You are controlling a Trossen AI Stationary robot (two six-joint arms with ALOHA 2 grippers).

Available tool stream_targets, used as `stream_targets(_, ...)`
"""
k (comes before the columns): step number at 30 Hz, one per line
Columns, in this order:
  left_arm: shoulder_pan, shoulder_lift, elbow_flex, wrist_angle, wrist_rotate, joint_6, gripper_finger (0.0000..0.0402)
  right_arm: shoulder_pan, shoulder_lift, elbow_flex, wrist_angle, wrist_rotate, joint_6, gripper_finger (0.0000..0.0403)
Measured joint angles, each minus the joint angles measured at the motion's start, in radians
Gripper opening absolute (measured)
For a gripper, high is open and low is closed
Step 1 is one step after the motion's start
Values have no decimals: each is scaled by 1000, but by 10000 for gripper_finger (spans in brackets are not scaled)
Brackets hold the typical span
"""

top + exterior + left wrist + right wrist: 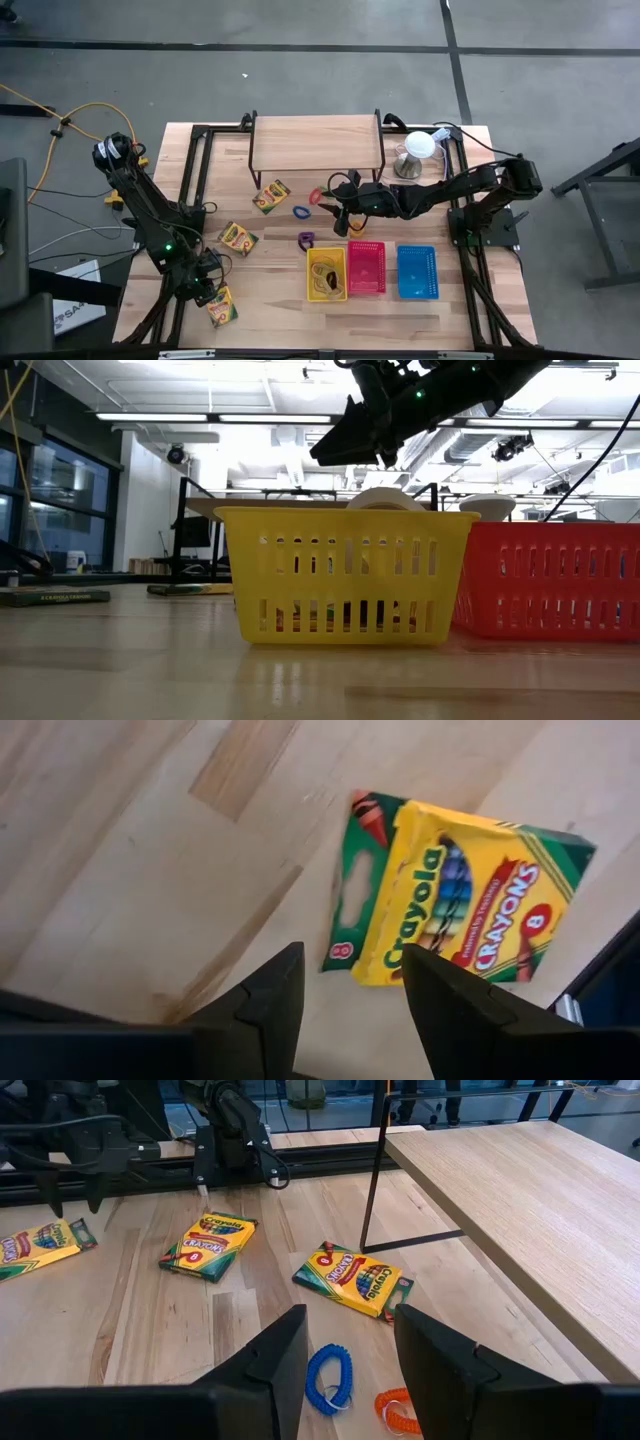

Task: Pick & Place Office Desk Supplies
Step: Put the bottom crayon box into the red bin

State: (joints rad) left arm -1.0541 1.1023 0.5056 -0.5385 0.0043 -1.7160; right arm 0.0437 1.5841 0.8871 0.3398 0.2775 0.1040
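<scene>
- Where the high view looks straight down, the left pincer (pixel 207 281) sits at about 7 o'clock on the worktop (pixel 270 310), just beside a crayon box (pixel 222 306) lying flat. The right pincer (pixel 345 222) reaches to the centre, just above the yellow basket (pixel 326 274) at its 12 o'clock.
- In the same view, two more crayon boxes lie loose: one (pixel 238 238) at 9 o'clock of centre, one (pixel 271 196) at 11 o'clock beside the raised shelf (pixel 317 142). A blue coil ring (pixel 302 211), a red ring (pixel 317 196) and a purple clip (pixel 306 240) lie between the shelf and the baskets.
- The yellow basket holds some small items. The red basket (pixel 366 267) and blue basket (pixel 417 271) appear empty.
- In the low view, the right pincer hangs over the yellow basket rim; coloured items show through the slots at its floor.
- In the left wrist view, the left pincer stands open and holds nothing; the crayon box lies on the worktop just ahead of the fingers (pixel 268 1002), not between them.
- In the right wrist view, the right pincer stands open and empty; the blue coil ring and an orange coil ring (pixel 398 1411) lie beneath the fingers (pixel 272 1358).
- Judgement: the task is at an early-to-middle stage. Three crayon boxes and several rings remain to be sorted.
</scene>
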Motion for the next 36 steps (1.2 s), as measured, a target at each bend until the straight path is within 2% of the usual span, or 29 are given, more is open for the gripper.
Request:
stream_targets(6, -22, -28, -2, 20, -61, 24, 163, 0, 0, 0, 0, 0, 0, 140)
stream_targets(14, -45, -113, -82, 51, -71, -2, 163, 0, 0, 0, 0, 0, 0, 140)
stream_targets(20, -45, -153, -115, 90, -64, 41, 163, 0, 0, 0, 0, 0, 0, 140)
stream_targets(25, -45, -158, -119, 89, -63, 96, 163, 0, 0, 0, 0, 0, 0, 140)
stream_targets(36, -44, -156, -150, 105, -54, 91, 163, 0, 0, 0, 0, 0, 0, 140)
